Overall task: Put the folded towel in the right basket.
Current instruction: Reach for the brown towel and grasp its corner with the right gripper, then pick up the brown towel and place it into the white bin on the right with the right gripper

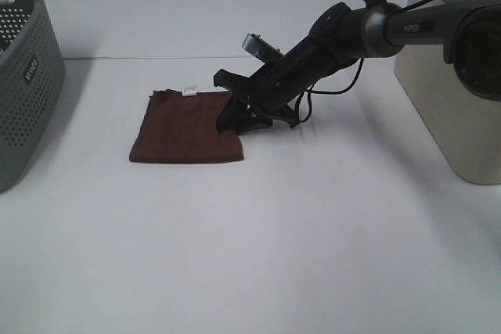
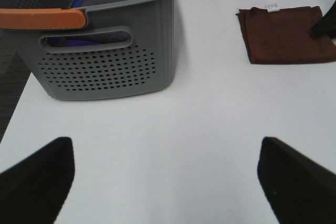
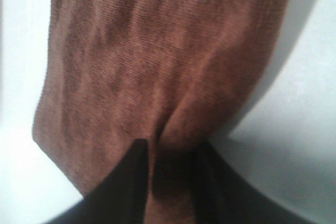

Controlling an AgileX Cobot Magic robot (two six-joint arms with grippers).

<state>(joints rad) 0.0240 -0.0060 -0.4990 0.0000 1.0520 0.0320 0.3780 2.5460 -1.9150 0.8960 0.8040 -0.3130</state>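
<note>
The right arm [image 1: 344,33] reaches across from its side and down to the folded towel [image 1: 184,127]. The towel lies flat on the white tabletop [image 1: 258,256], a little left of centre and well apart from both baskets. The right fingers [image 1: 232,115] sit at its right edge, toward the far corner. From the wrist camera they look closed on the cloth: a ridge of brown fabric is bunched between the two dark tips, so I'd say the towel is pinched rather than merely touched. I can't tell how many of the folded layers are caught.

The step in hand looks to me like the lift. To do it well, the pinch should hold all the layers, because a grip at one edge lets the rest hang and possibly fall open. I'd raise the towel straight up until its left edge leaves the tabletop, rather than dragging it sideways. Then I'd carry it right, high enough to clear the rim of the right basket [image 1: 448,115], the beige one at the right side, and open only once it is over the inside.

The left fingers [image 2: 39,179] are spread wide with nothing between them, over bare tabletop near the grey left basket [image 2: 105,72], which holds some blue and grey cloth. They are well clear of the towel and needn't come into it.
</note>
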